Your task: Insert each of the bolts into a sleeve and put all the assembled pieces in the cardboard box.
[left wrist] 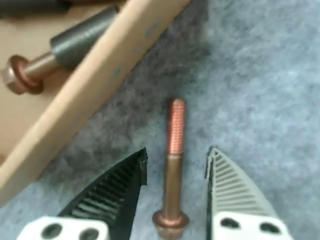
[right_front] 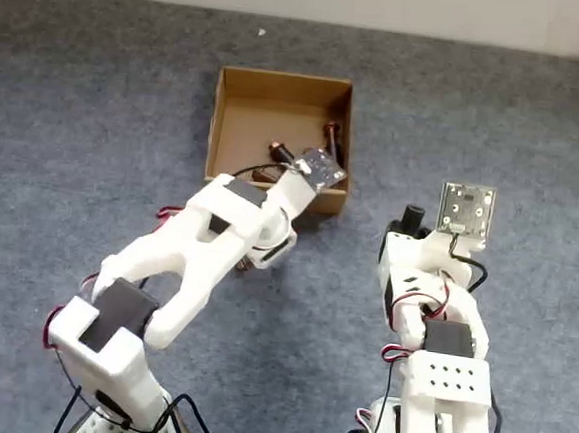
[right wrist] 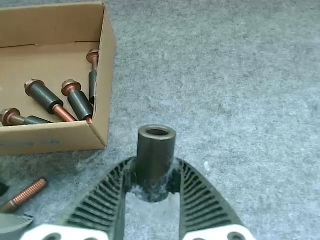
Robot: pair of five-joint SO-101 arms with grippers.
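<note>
A bare copper bolt lies flat on the grey carpet just outside the cardboard box. My left gripper is open, one finger on each side of the bolt's shank. The same bolt's threaded end lies near the box's front corner. My right gripper is shut on a dark sleeve, holding it upright with its bore showing, low over the carpet to the right of the box. In the high view the sleeve sits at the tip of the right arm.
Several assembled bolt-and-sleeve pieces lie inside the box. The left arm stretches to the box's front right corner. Open carpet spreads to the right of and behind the right arm.
</note>
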